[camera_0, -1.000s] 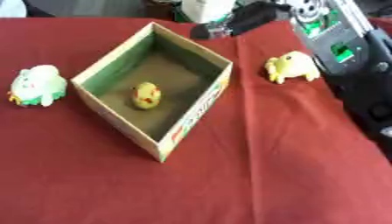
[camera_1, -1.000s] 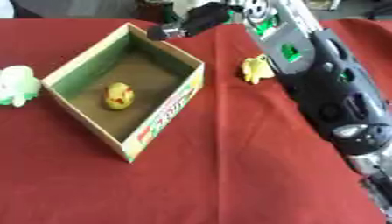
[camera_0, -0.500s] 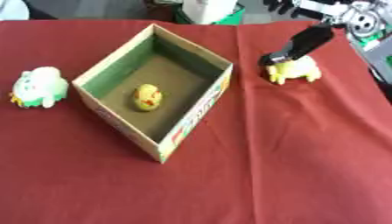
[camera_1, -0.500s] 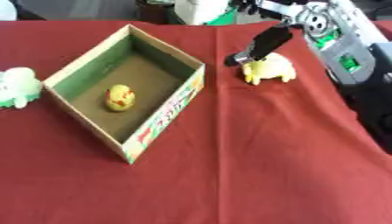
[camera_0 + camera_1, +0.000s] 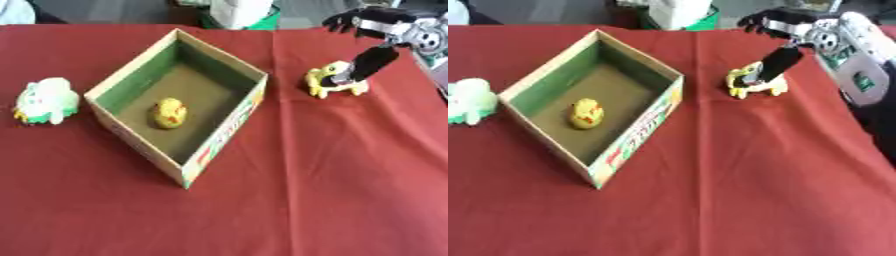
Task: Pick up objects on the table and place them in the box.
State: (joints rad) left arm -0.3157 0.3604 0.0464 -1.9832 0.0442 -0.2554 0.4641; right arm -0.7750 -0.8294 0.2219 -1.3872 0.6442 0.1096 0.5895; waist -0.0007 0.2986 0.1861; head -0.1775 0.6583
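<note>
Compared with one second ago, our right hand (image 5: 372, 37) has left the far edge of the box (image 5: 140, 77) and has come down to the yellow toy (image 5: 331, 82) that lies on the red cloth (image 5: 332, 190) to the right of the box. Half a second ago the thumb was already reaching this toy; now the thumb (image 5: 371, 64) lies on its right side and seems to touch it, while the other fingers (image 5: 346, 20) are spread and lifted above it, so the hand is not yet closed around the toy. The toy itself has not moved: it rests on the cloth, near the box but apart from its right wall. We think this means the grasp is only starting, and the fingers must next close on the toy before we can lift it. Inside the box one small yellow ball (image 5: 169, 112) already lies on the bottom. A white and green toy (image 5: 45, 100) waits on the cloth at the left side of the box, just beside its left corner. Our left hand shows in neither view. So, by our judgement, one object is placed and two remain.
</note>
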